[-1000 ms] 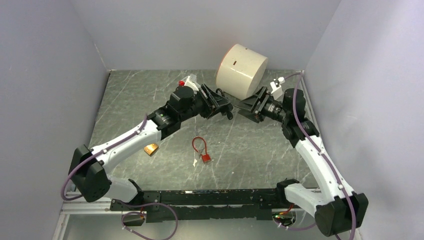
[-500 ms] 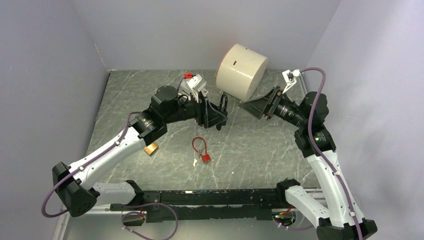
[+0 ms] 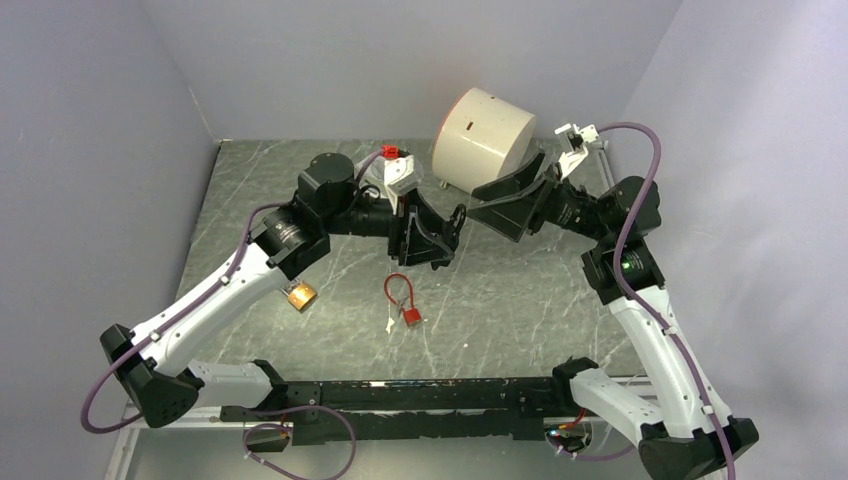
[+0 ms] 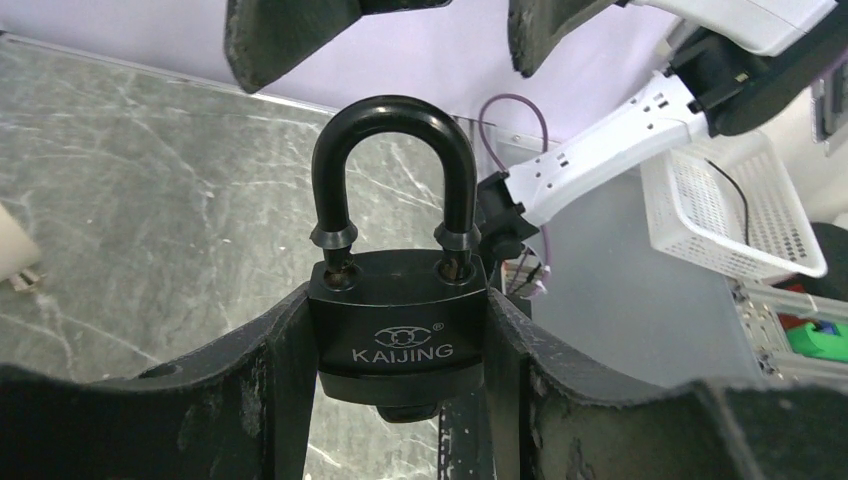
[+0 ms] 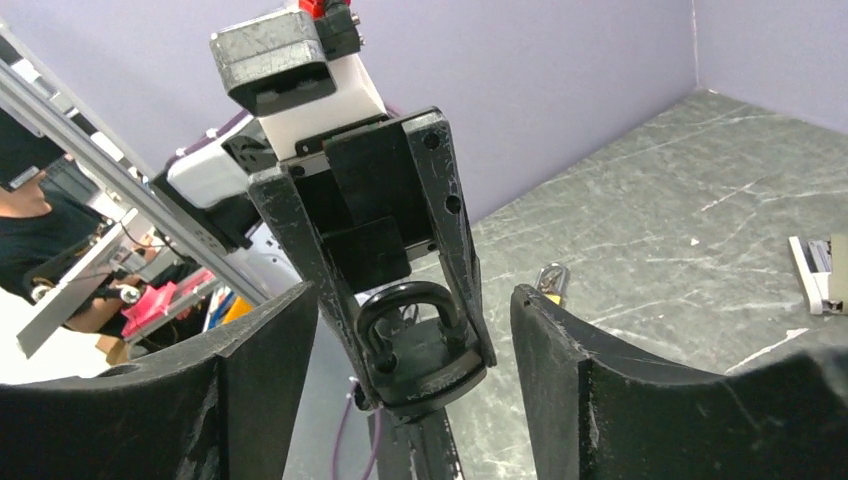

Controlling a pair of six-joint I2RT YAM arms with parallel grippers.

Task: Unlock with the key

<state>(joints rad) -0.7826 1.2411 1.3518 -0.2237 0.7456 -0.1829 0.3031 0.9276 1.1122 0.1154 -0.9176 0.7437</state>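
My left gripper (image 3: 447, 236) is shut on a black padlock (image 4: 398, 320) marked KAIJING and holds it by the body above the table, shackle closed and pointing at the right gripper. The padlock also shows in the right wrist view (image 5: 425, 355) and the top view (image 3: 457, 220). My right gripper (image 3: 497, 208) is open and empty, just beyond the shackle, its fingers (image 4: 290, 35) spread to either side. A small pale key (image 3: 389, 324) lies on the table beside a red cable lock (image 3: 404, 303).
A brass padlock (image 3: 299, 295) lies on the table under the left arm and shows in the right wrist view (image 5: 551, 280). A large white cylinder (image 3: 483, 142) lies on its side at the back. Grey walls close in three sides.
The left arm has swung nearer and turned the padlock to face the right gripper. The right arm has risen and the two grippers now stand close together.
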